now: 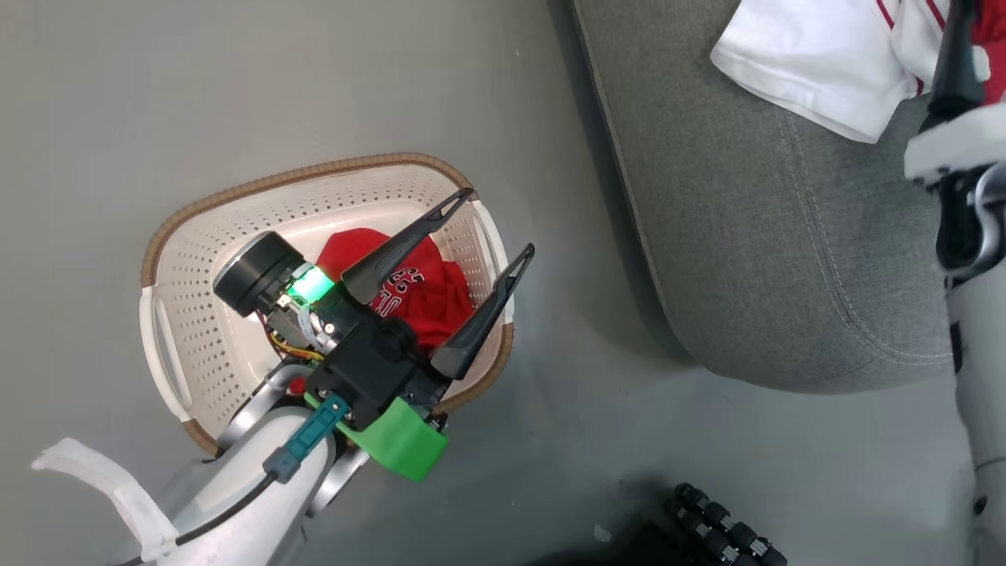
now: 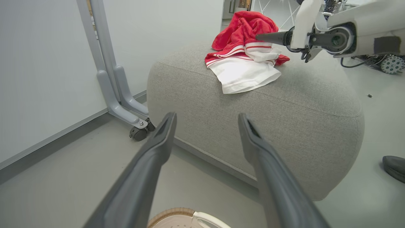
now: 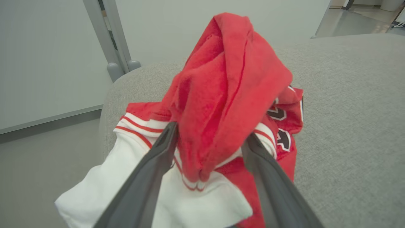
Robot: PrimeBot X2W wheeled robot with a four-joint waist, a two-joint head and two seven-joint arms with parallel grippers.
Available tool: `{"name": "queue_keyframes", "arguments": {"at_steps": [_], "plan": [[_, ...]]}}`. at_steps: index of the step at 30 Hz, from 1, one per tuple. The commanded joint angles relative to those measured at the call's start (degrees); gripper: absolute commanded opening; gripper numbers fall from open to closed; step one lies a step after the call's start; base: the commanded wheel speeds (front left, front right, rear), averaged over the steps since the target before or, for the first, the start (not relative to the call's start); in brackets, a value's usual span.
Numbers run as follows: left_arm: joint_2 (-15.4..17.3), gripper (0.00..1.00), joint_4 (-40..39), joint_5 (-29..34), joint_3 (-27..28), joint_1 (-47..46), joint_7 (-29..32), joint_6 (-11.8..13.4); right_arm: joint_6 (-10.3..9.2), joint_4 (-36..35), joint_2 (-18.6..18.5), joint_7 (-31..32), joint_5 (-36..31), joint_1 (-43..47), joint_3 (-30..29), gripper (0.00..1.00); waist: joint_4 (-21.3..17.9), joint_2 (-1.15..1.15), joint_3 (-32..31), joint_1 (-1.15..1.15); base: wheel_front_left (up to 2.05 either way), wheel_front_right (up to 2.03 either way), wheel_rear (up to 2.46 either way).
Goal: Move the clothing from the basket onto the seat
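Note:
On the grey seat (image 1: 754, 259) lies a red and white garment (image 1: 817, 63) with red-striped trim. In the right wrist view it rises in a red peak (image 3: 221, 79) between the spread fingers of my right gripper (image 3: 211, 131), which stands open around the cloth. The left wrist view has this garment (image 2: 243, 69) on top of the seat (image 2: 284, 104), with a right finger (image 2: 272, 36) at it. A second red garment with white lettering (image 1: 424, 303) sits in the cream basket (image 1: 314, 169) on the floor. My left gripper (image 1: 501, 220) hangs open above it, holding nothing.
The basket stands on grey floor to the left of the seat. A grey post on castors (image 2: 126, 104) stands by the pale wall behind the seat. Black rollers (image 1: 723, 534) show at the bottom edge, and a dark object (image 2: 394, 167) lies on the floor at the right.

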Motion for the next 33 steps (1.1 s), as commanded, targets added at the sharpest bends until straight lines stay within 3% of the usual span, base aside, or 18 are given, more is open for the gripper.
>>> {"name": "queue_keyframes", "arguments": {"at_steps": [1,9,15,20,33], "plan": [[-0.1,1.0,0.26,-0.59,0.16,-0.39,-0.54,0.48,-0.02,-1.22,0.74,-0.17,-1.05,2.21,-0.52,1.0,-0.08,0.0,-1.28,-0.01,0.0,0.0,0.0],[-1.05,1.0,2.82,-2.3,2.42,2.41,-2.88,3.27,-0.02,-12.55,7.0,-0.17,-7.01,13.12,-3.92,1.0,0.37,0.0,-6.18,-0.01,0.0,0.0,0.0],[-2.4,1.0,5.48,-3.36,4.3,4.74,-3.96,5.76,-0.01,-22.56,10.54,-0.16,-11.23,21.2,-3.78,1.0,2.85,0.0,-10.65,-0.01,0.0,0.0,0.0],[-4.69,1.0,6.03,-4.44,7.49,7.38,-4.35,7.99,-0.02,-28.69,11.92,-0.17,-13.11,27.36,-1.03,1.0,5.85,0.0,-14.37,-0.01,0.0,0.0,0.0],[-10.0,1.0,6.02,-3.62,21.3,17.08,-4.28,8.07,-0.02,-34.54,12.4,0.27,-17.19,37.02,5.58,1.0,14.21,0.0,-22.56,-0.01,0.0,0.0,0.0]]}}
